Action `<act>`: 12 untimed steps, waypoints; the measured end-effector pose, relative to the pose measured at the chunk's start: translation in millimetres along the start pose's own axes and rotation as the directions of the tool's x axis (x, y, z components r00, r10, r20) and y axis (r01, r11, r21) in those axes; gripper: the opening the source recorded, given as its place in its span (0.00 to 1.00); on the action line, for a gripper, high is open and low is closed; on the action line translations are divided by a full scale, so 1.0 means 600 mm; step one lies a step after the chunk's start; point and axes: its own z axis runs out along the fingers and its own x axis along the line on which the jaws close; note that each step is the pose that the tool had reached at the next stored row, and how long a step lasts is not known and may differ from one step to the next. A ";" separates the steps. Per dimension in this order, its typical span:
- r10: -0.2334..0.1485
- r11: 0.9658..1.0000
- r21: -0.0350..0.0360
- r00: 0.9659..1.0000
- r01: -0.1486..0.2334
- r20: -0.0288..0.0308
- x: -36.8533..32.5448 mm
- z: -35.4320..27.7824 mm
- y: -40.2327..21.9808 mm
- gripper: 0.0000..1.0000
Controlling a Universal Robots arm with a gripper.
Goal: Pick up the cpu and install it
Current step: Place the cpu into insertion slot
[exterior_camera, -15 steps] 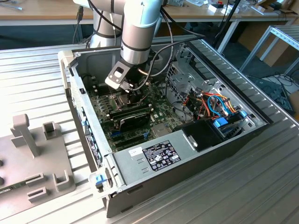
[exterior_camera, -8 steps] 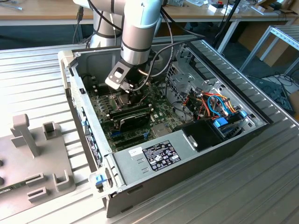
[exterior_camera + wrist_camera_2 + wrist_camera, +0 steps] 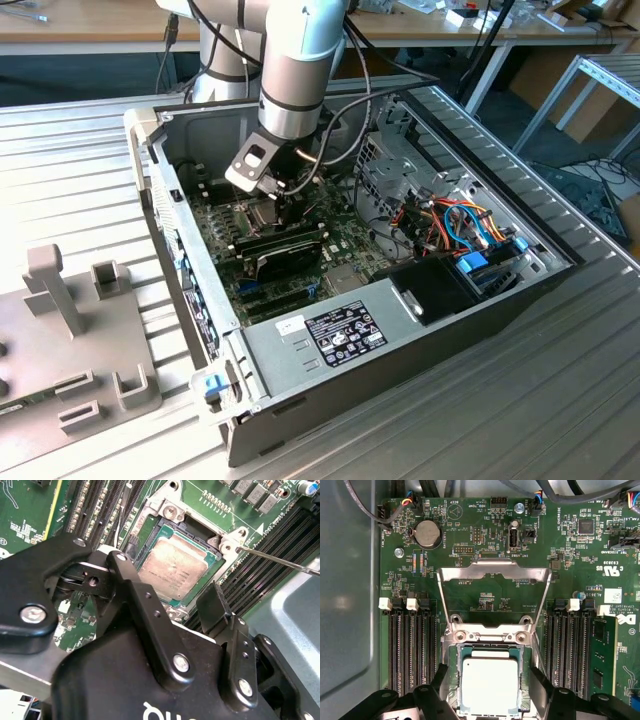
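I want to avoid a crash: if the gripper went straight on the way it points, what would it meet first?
Probably the cpu, lying in the socket midway under the open gripper; its fingertips might touch the socket beside it. Depth is unclear.

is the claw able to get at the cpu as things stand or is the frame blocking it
Probably yes: the cpu lies uncovered, the hinged frame is swung open away from it, and the open claw hangs over it, one finger on either side.
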 end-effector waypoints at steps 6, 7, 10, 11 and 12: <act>0.000 1.000 0.000 1.000 0.000 -0.001 0.000 -0.008 0.000 0.75; 0.000 1.000 0.000 1.000 0.000 -0.001 0.000 -0.008 0.000 0.75; 0.000 1.000 0.000 1.000 0.000 -0.002 0.012 -0.021 0.000 0.75; 0.000 1.000 0.000 1.000 0.000 -0.002 0.015 -0.046 0.001 0.75; 0.000 1.000 0.000 1.000 0.000 -0.002 0.015 -0.058 0.001 0.75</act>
